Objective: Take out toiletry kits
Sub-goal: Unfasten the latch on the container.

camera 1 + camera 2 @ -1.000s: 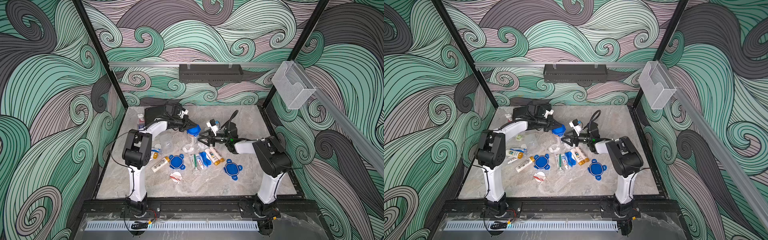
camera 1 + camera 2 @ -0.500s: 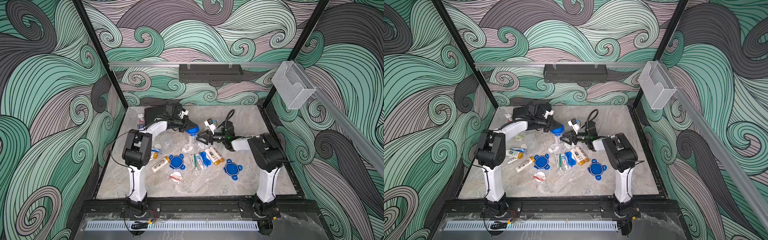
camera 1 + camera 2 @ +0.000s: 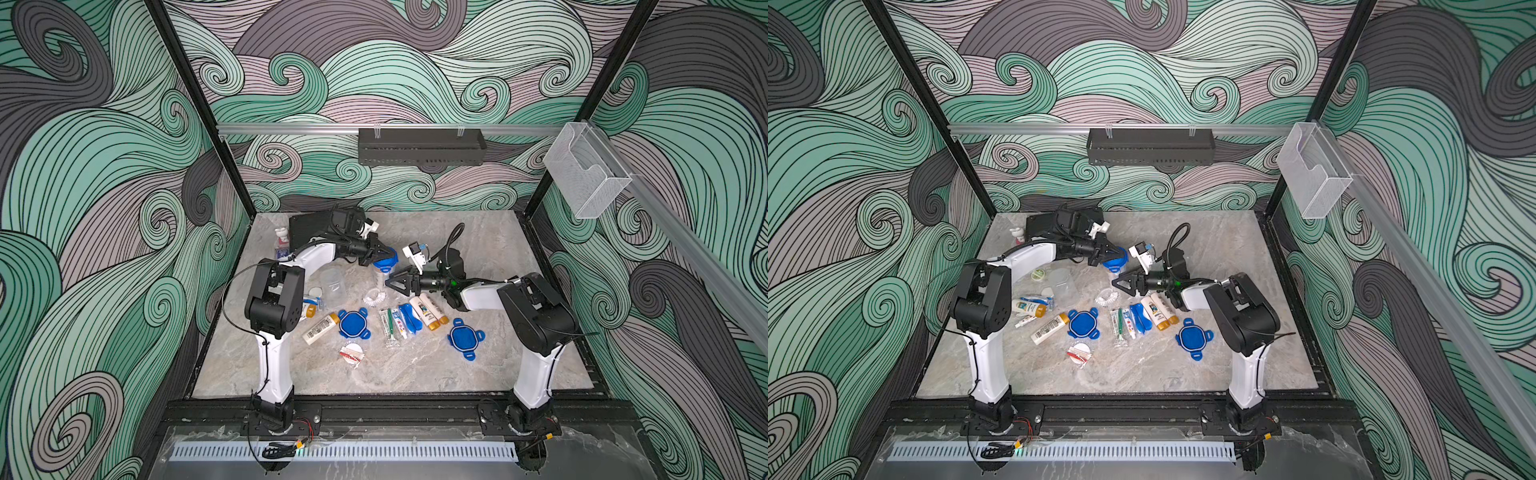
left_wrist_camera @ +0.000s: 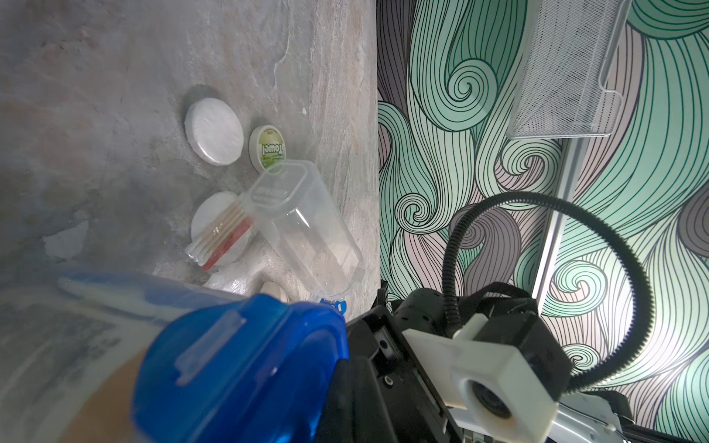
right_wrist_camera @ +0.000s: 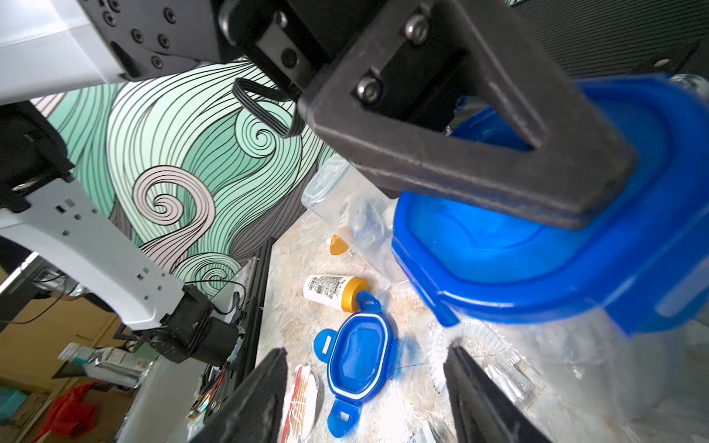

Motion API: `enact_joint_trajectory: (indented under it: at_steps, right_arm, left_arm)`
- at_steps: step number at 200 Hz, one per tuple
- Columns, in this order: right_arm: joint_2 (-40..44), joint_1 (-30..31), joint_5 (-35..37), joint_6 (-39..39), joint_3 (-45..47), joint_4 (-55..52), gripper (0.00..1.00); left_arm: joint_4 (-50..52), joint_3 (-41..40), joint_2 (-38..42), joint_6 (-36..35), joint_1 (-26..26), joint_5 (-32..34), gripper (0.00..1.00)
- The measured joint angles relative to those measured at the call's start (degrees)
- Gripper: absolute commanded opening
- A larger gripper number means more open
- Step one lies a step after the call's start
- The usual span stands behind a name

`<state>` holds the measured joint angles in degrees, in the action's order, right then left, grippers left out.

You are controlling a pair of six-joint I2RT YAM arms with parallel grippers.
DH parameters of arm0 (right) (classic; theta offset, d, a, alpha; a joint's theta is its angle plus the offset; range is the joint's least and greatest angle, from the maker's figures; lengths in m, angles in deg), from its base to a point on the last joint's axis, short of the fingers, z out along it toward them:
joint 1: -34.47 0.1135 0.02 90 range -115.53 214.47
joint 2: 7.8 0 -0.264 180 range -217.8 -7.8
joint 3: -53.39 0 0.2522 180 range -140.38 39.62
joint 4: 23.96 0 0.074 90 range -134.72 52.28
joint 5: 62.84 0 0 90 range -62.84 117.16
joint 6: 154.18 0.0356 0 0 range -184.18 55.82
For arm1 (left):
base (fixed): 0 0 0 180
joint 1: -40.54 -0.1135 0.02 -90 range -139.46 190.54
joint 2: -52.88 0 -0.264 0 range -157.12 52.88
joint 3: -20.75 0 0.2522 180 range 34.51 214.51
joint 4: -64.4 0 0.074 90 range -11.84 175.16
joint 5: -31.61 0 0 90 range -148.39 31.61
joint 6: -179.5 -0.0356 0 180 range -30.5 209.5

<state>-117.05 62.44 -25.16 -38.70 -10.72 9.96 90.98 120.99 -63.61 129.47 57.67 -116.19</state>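
Right gripper [image 3: 390, 283] has edged closer, jaws apart and empty; left gripper [image 3: 383, 252] pinches 1 blue-lidded kit box [image 3: 385, 264] by its lid.
Box hangs roughly upright over the table's [image 3: 478, 249] far middle, just left of the right gripper.

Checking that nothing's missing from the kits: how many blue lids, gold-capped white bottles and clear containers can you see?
Blue lids: 3 (two loose, one on the container in the left gripper)
Gold-capped white bottles: 4
Clear containers: 2
Total: 9
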Motion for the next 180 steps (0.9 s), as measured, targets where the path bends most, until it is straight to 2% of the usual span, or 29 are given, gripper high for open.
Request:
enact_joint_trajectory:
  at_steps: [49,81,121,180]
  right_arm:
    - [0.07,4.37,12.61,5.35,2.03,4.61,0.70]
    - [0.07,7.26,18.27,6.80,2.32,7.41,0.71]
    - [0.02,7.67,22.14,8.46,3.23,10.51,0.71]
    - [-0.70,7.56,21.55,9.01,3.19,12.79,0.71]
  left_arm:
    - [-0.20,-0.07,-0.02,0.13,-0.02,-0.15,0.00]
    - [-0.46,-0.17,-0.07,0.22,-0.02,-0.37,0.00]
    - [-0.59,-0.37,-0.11,0.37,-0.02,-0.98,0.00]
    - [-0.66,-0.42,-0.31,0.37,-0.26,-1.62,0.00]
